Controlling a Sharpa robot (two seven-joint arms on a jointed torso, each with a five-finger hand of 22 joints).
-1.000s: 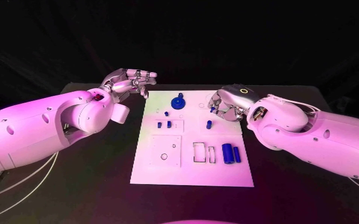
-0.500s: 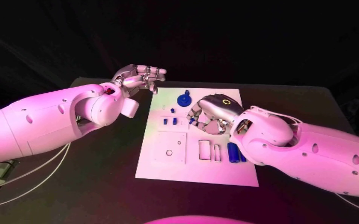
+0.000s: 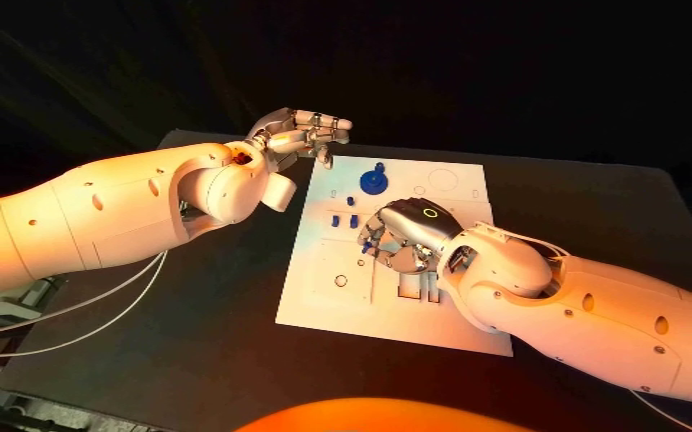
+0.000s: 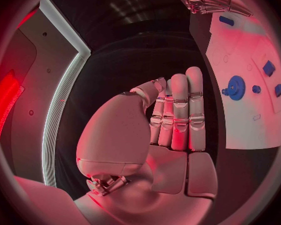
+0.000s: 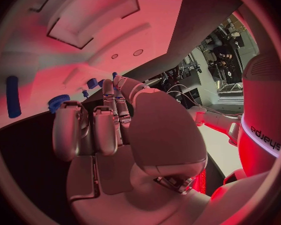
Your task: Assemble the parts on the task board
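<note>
Left hand [image 3: 299,137] raised off the board's far left corner, fingers straight and together, nothing held, right hand [image 3: 400,235] lowered over the task board [image 3: 335,307] middle, fingers curled, grip cannot be told, blue gear part [image 3: 375,182] beyond its fingertips, small blue parts [image 3: 343,220] just beside them

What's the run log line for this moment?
left robot hand: empty, beside task board | right robot hand: over board middle, grasp unclear | blue gear: untouched
</note>
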